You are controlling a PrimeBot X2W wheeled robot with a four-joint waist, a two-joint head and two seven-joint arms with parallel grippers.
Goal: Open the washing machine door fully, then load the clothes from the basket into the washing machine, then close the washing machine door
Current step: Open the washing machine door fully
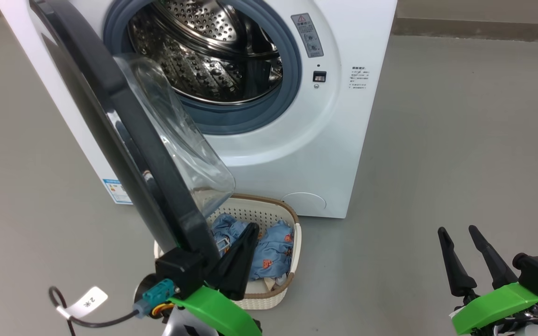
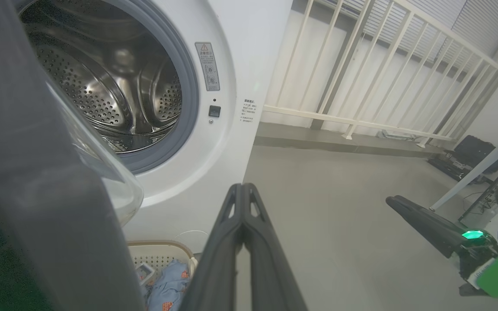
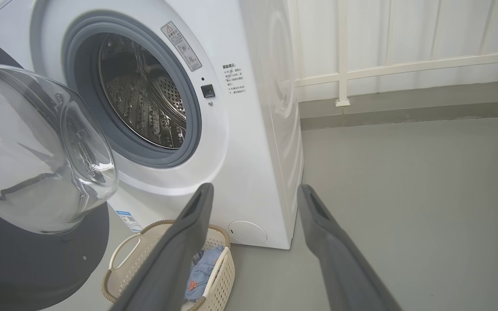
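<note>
The white washing machine (image 1: 343,140) stands ahead, its steel drum (image 1: 203,51) exposed. The washing machine door (image 1: 124,116) hangs partly open, swung out toward me, black rim edge-on and glass bowl (image 3: 37,151) bulging right. Below it, against the machine's front, sits the cream basket (image 1: 269,201) holding the light blue clothes (image 1: 273,252). My left gripper (image 1: 251,227) is shut and empty, just right of the door's lower edge and over the basket; whether it touches the rim is unclear. My right gripper (image 1: 456,229) is open above the bare floor, well right of the basket.
Grey floor (image 1: 460,140) spreads open to the machine's right. A white railing (image 2: 361,86) on a low ledge stands behind it, with dark equipment (image 2: 474,151) further right. A tagged black cable (image 1: 87,298) loops by my left wrist.
</note>
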